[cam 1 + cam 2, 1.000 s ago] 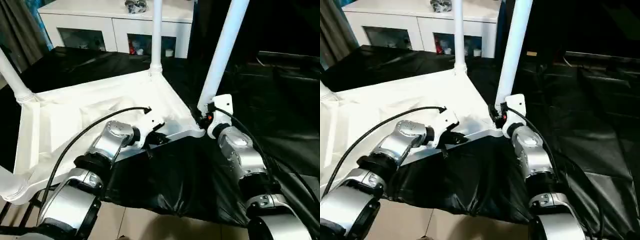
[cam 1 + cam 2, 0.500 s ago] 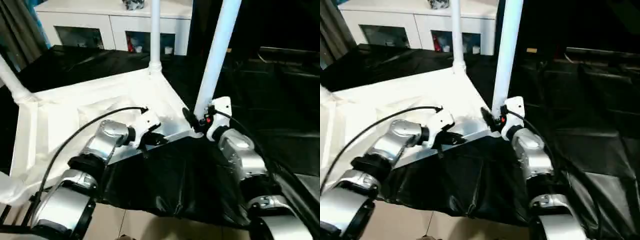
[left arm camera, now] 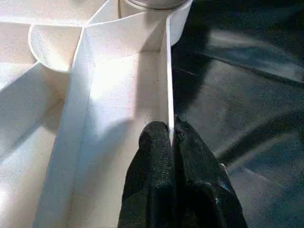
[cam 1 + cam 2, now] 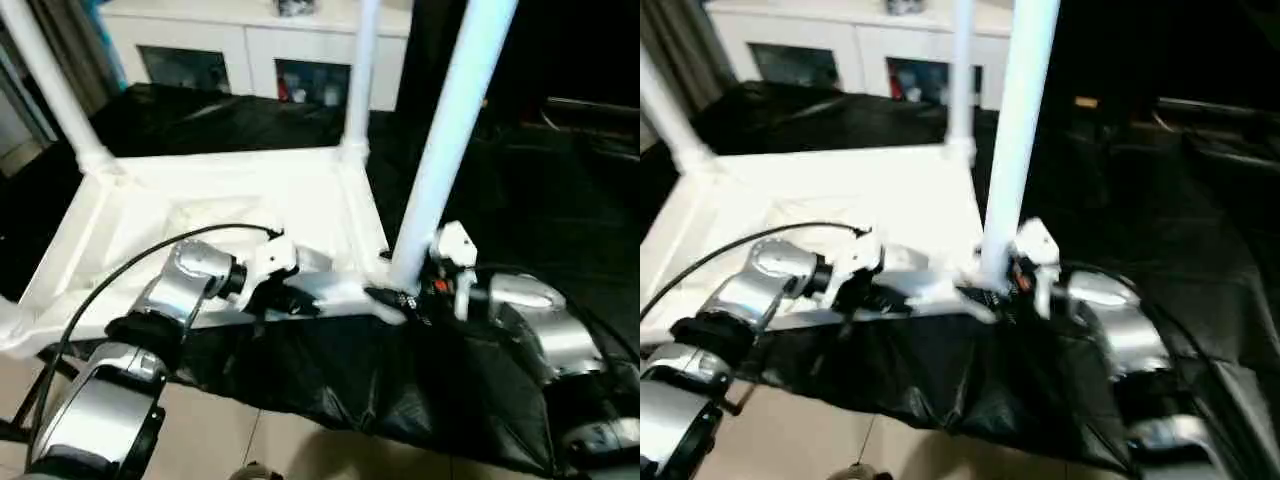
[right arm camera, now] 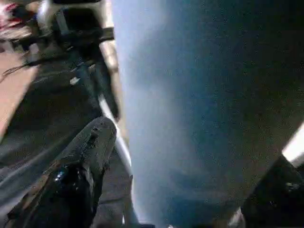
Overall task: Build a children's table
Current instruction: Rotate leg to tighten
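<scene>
Two silver forearms reach forward and down toward the upturned tabletop (image 4: 240,190), which lies ribbed side up on a black sheet (image 4: 400,380) with its legs pointing upward. No brand, label or writing can be read on any of it. The left gripper (image 3: 172,137) lies low and nearly level along the near edge of the tabletop, its two black fingers (image 3: 154,156) pinched together on the thin white rim wall, one finger inside the rim and the other outside it. The right gripper (image 4: 392,298) comes in from the right at the near right corner, its fingers spread wide on either side of the foot of the near right leg (image 4: 450,130); in the right wrist view one black finger (image 5: 90,152) sits to one side of the leg and the other shows at the far corner, and whether either touches the leg I cannot tell. Compared with a second ago the whole view has swung, so the far left leg (image 4: 50,80) and its corner socket now stand further into the picture, and the far right leg (image 4: 360,70) sits further right. The right forearm, which then pointed up the picture toward the leg, now lies almost across it, and its fingers stand wider apart. A white glass-doored cabinet (image 4: 250,60) stands behind.
</scene>
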Robot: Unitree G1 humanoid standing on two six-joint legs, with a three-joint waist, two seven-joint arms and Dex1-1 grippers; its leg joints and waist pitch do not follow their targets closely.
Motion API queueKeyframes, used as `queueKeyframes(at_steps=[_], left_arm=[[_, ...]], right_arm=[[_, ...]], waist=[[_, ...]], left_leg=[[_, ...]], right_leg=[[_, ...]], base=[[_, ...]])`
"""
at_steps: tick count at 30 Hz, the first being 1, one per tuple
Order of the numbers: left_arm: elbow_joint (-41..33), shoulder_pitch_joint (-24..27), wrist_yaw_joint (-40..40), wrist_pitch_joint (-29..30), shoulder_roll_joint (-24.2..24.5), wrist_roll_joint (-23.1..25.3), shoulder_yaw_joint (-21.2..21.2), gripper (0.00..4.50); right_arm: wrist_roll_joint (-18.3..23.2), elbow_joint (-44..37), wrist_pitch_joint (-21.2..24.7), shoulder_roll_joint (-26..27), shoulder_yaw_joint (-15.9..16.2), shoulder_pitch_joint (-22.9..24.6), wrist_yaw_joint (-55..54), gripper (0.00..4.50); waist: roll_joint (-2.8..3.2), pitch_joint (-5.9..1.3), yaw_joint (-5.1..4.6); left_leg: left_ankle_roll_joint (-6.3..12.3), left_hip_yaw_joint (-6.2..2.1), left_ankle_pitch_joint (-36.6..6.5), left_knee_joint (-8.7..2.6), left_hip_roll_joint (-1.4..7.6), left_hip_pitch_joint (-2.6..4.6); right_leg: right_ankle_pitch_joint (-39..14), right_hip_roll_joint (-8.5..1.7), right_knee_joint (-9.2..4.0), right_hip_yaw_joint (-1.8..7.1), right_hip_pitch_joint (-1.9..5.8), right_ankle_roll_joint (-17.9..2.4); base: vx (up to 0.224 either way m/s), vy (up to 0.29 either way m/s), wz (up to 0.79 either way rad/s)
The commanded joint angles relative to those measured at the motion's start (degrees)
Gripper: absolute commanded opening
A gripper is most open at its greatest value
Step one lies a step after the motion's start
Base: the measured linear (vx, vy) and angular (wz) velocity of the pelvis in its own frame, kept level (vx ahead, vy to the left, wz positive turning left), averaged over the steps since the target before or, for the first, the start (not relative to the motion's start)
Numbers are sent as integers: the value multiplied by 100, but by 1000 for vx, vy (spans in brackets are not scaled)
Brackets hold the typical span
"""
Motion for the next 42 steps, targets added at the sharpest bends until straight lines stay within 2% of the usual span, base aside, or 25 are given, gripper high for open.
queueKeyframes(at_steps=[1,4,12,21,25,27,28,30,32,33,34,36,37,38,39,42], left_arm=[[-257,-87,-314,-137,-150,-259,-117,0],[-195,-63,-392,-238,-112,-214,-156,0],[-164,-51,-445,-273,-102,-158,-147,0],[-145,-27,-447,-210,-113,-213,-122,0],[-91,-72,-149,9,-215,-268,15,0],[-28,-123,66,97,-264,-246,70,0],[14,-155,237,143,-298,-212,93,0],[24,-161,274,153,-306,-204,98,0],[147,-294,930,352,-491,-110,196,0],[161,-360,1276,468,-631,-82,244,0],[122,-431,1685,681,-842,-83,304,0],[98,-449,1803,762,-916,-91,322,0],[75,-463,1912,813,-985,-93,335,0],[14,-478,2131,892,-1134,-96,355,0],[-25,-484,2279,925,-1232,-89,361,0],[-120,-451,2487,844,-1393,-8,282,0]], right_arm=[[-65,-112,154,14,354,90,258,346],[-138,-222,206,-98,475,146,394,326],[-197,-297,269,-56,561,231,339,263],[-117,-435,405,-35,564,390,317,259],[-132,-258,396,174,320,417,-229,259],[-231,-87,319,314,190,371,-671,259],[-305,7,281,395,123,342,-957,259],[-321,27,272,413,109,336,-1019,259],[-413,310,324,787,-198,214,-2050,259],[-388,449,407,1038,-382,139,-2603,259],[-349,628,514,1391,-592,32,-3279,259],[-343,691,538,1504,-641,-5,-3473,259],[-334,763,546,1613,-688,-46,-3658,259],[-345,962,530,1840,-768,-159,-4065,259],[-345,1101,510,1994,-814,-237,-4312,259],[-371,1356,392,2276,-811,-381,-4639,259]], waist=[[-29,-360,13],[-26,-364,29],[-14,-386,74],[4,-388,102],[9,-378,100],[14,-365,82],[-18,-347,65],[-12,-332,30],[-2,-313,-44],[-46,-309,-75],[-20,-307,-92],[-20,-313,-115],[-1,-311,-111],[0,-301,-133],[6,-304,-145],[21,-315,-174]], left_leg=[[353,-198,-1046,-402,466,99],[297,-200,-1085,-404,465,108],[306,-207,-948,-387,458,92],[283,-210,-993,-385,456,97],[228,-212,-1063,-396,459,108],[131,-217,-1200,-415,462,123],[61,-228,-1352,-429,442,118],[2,-235,-1488,-436,426,143],[-62,-244,-1588,-455,435,156],[-112,-255,-1627,-465,432,160],[-165,-273,-1706,-467,425,181],[-180,-267,-1697,-464,415,199],[-157,-266,-1674,-456,406,194],[-107,-258,-1685,-473,414,180],[-134,-265,-1699,-479,418,182],[-143,-261,-1702,-481,406,195]], right_leg=[[-1124,-535,-379,409,303,-1265],[-1148,-528,-383,411,298,-1239],[-919,-534,-351,401,315,-1277],[-921,-534,-353,398,320,-1265],[-1035,-533,-373,400,309,-1242],[-1261,-536,-397,400,292,-1207],[-1567,-552,-438,392,311,-1138],[-1963,-558,-493,391,296,-1014],[-2095,-543,-511,405,259,-986],[-2163,-544,-511,401,264,-980],[-2390,-564,-530,394,265,-941],[-2444,-565,-562,398,252,-905],[-2400,-563,-565,401,258,-897],[-2278,-553,-556,413,259,-896],[-2258,-554,-543,411,256,-912],[-2130,-541,-544,413,264,-917]], base=[[0,0,0],[0,0,0],[0,0,0],[0,0,0],[0,0,0],[0,0,0],[0,0,0],[0,0,0],[0,0,0],[0,0,0],[0,0,0],[0,0,0],[0,0,0],[0,0,0],[0,0,0],[0,0,0]])
